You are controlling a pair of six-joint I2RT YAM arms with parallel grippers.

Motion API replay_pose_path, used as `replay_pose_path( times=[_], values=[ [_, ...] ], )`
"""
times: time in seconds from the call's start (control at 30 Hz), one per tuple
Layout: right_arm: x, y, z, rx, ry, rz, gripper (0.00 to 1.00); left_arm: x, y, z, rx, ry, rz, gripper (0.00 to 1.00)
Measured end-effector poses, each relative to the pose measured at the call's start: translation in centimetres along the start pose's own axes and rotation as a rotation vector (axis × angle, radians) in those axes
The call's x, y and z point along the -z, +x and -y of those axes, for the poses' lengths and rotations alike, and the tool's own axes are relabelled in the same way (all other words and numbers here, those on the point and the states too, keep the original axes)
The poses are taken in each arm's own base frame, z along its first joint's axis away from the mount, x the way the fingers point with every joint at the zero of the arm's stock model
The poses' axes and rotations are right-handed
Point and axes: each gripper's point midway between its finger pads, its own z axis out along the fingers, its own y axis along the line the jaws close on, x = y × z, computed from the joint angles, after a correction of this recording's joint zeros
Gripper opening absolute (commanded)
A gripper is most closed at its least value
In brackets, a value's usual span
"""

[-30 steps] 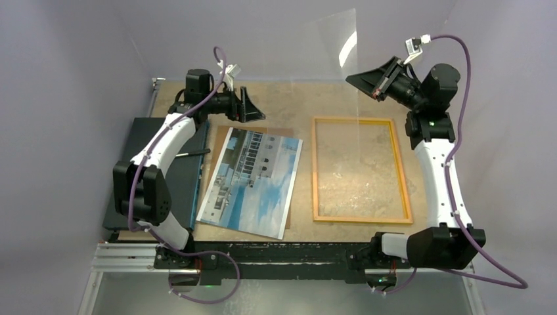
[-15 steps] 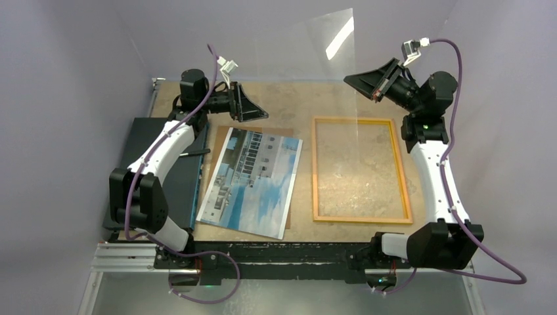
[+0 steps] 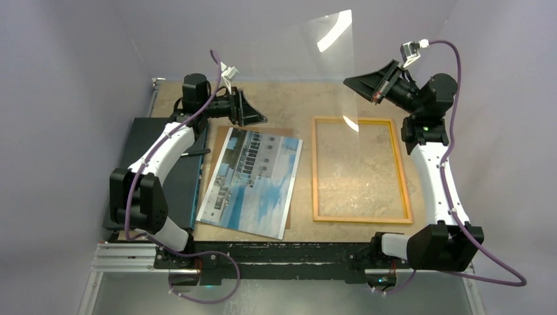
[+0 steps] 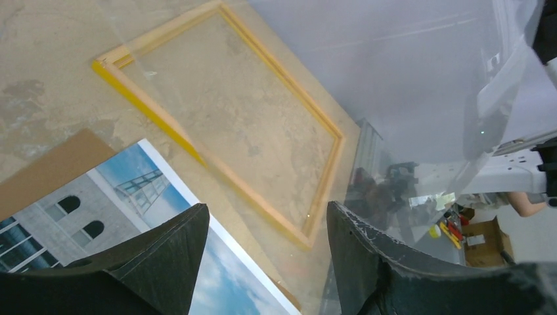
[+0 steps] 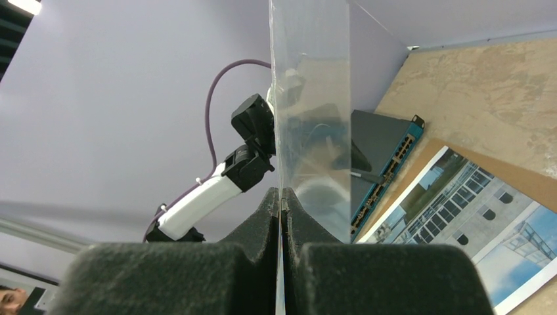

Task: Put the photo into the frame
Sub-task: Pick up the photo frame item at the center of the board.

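Note:
The photo (image 3: 253,180) lies face up on the table left of centre, also in the left wrist view (image 4: 98,216) and the right wrist view (image 5: 473,216). The yellow-orange frame (image 3: 359,121) lies flat to its right with bare table inside it; it shows in the left wrist view (image 4: 164,125). My right gripper (image 3: 351,84) is shut on the edge of the clear pane (image 3: 302,59) and holds it upright in the air above the table's back, its broad face in view. My left gripper (image 3: 259,111) is open and empty above the photo's far edge, beside the pane (image 4: 266,209).
A flat black panel (image 3: 167,170) lies at the left edge of the table. A brown backing board (image 3: 282,131) lies under the photo, its far edge showing. Purple walls close in the back and sides.
My right gripper has shifted slightly left and up with the pane. My left arm has drawn in a little, its gripper staying open near the photo's far edge.

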Motion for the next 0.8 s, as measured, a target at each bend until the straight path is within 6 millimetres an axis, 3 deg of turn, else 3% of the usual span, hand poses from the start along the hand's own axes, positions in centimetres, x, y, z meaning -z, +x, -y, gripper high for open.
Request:
replay_pose_path(
  times=[0.2, 0.4, 0.5, 0.63, 0.8],
  values=[
    [0.0, 0.0, 0.0, 0.001, 0.000, 0.000, 0.00, 0.3, 0.8, -1.0, -0.012, -0.045, -0.019, 0.61],
    [0.0, -0.1, 0.1, 0.006, 0.003, 0.007, 0.00, 0.4, 0.8, -0.7, -0.013, -0.039, -0.023, 0.36],
    [0.0, -0.1, 0.2, 0.013, 0.006, 0.008, 0.00, 0.5, 0.8, -0.5, -0.008, -0.028, -0.025, 0.30],
    [0.2, 0.2, 1.3, 0.001, 0.030, 0.020, 0.00, 0.6, 0.6, -0.3, -0.002, -0.026, -0.019, 0.14],
    [0.4, 0.0, 2.2, 0.022, 0.065, 0.042, 0.00, 0.9, 0.3, -0.6, -0.002, -0.032, -0.008, 0.05]
  ],
)
